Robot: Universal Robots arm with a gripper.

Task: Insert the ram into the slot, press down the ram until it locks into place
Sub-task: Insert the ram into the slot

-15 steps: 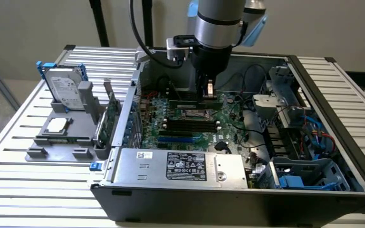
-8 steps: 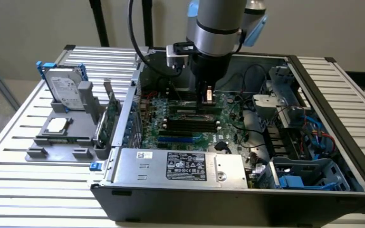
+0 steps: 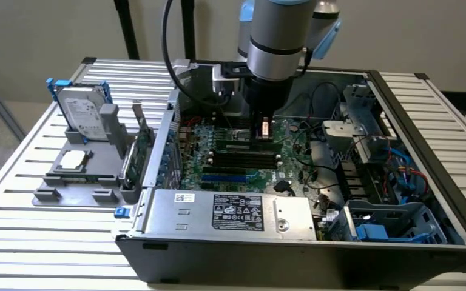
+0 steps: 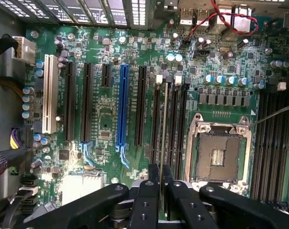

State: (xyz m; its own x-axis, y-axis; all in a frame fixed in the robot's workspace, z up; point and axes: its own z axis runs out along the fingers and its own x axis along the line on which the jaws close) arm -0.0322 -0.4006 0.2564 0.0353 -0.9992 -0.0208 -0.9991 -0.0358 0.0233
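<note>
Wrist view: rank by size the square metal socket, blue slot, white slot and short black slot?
1. square metal socket
2. blue slot and white slot, about alike in length
3. short black slot

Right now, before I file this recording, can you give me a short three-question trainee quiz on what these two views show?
1. True or false: the CPU socket on the motherboard has no processor in it.
2. Pick one. The jaws are shut on: A) the ram, seen edge-on over the memory sockets; B) a screwdriver; C) nothing.
3. Fill in: among the long black expansion sockets, one long socket stands out because its colour is ____.

Key: 1 true; 2 A; 3 blue.
</note>
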